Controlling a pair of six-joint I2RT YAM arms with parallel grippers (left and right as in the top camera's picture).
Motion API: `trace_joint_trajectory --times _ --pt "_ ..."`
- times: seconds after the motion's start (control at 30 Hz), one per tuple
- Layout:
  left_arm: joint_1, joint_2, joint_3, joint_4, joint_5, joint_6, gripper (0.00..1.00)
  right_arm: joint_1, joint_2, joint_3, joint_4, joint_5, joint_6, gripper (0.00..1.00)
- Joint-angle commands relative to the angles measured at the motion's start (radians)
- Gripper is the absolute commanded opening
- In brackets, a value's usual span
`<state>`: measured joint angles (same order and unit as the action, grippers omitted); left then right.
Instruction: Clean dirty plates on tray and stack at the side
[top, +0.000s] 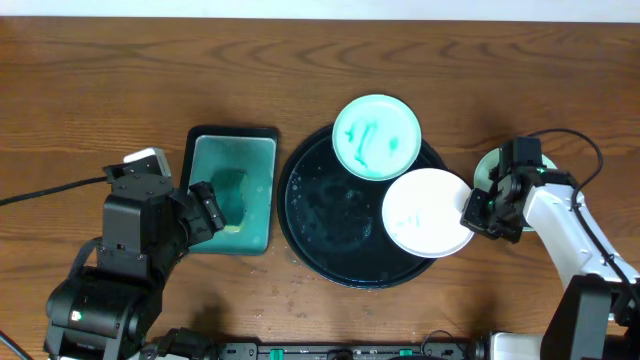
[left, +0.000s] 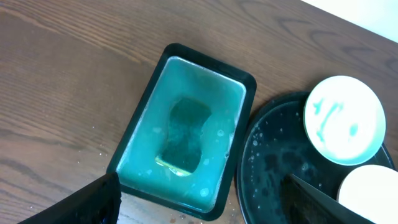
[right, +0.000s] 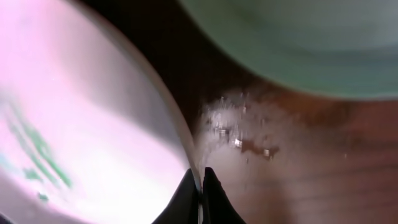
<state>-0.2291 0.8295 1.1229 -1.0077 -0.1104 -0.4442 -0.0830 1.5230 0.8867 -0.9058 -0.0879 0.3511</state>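
On the wooden table (top: 100, 90), the black tray (top: 300, 215) holds a smeared mint plate (top: 375, 137) at its far edge. The white plate (top: 425, 212) overhangs its right rim, its edge clamped by the right gripper (top: 478, 212). A third plate (top: 486, 166) lies right of the tray, seemingly done. The left gripper (top: 205, 205) gapes at the near left.

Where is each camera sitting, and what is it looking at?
Overhead: above the table, looking straight down at the round tray; left gripper and right gripper both show.
Left wrist: on the left gripper, looking down on the sponge tray; its open fingers show at the bottom.
Right wrist: on the right gripper, close up on the white plate, its rim pinched by the fingertips.
Shared: overhead and left wrist both show the smeared mint plate.
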Motion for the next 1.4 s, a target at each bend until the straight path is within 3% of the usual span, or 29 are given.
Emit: trace_joint_trajectory --times 0.0,0.13,0.23,0.43,0.7,0.83,0.9,0.93,1.37 --pt "0.005 -0.001 0.014 -0.002 -0.005 0.006 0.82 0.013 -0.069 0.068 -0.050 0.010 -0.020 0.01" --pt "0.005 -0.001 0.014 -0.002 -0.005 0.006 0.82 0.015 -0.139 0.093 -0.083 -0.008 -0.051 0.01" --pt "0.005 -0.001 0.014 -0.002 -0.005 0.006 0.82 0.036 -0.189 0.093 -0.077 -0.132 -0.137 0.01" --pt "0.005 -0.001 0.014 -0.002 -0.005 0.006 0.82 0.198 -0.204 0.073 -0.036 -0.238 -0.170 0.01" --pt "0.005 -0.001 0.014 -0.002 -0.005 0.006 0.82 0.483 -0.075 -0.074 0.290 -0.075 0.051 0.01" --pt "0.005 -0.001 0.014 -0.002 -0.005 0.006 0.82 0.530 0.021 -0.076 0.341 0.052 0.159 0.11" --pt "0.005 -0.001 0.014 -0.002 -0.005 0.006 0.82 0.526 0.033 -0.068 0.351 0.036 0.166 0.32" --pt "0.005 -0.001 0.014 -0.002 -0.005 0.006 0.82 0.526 0.027 -0.061 0.341 0.034 0.165 0.36" --pt "0.005 0.042 -0.018 0.005 0.024 0.004 0.82 0.517 -0.216 0.020 0.250 0.035 0.001 0.34"
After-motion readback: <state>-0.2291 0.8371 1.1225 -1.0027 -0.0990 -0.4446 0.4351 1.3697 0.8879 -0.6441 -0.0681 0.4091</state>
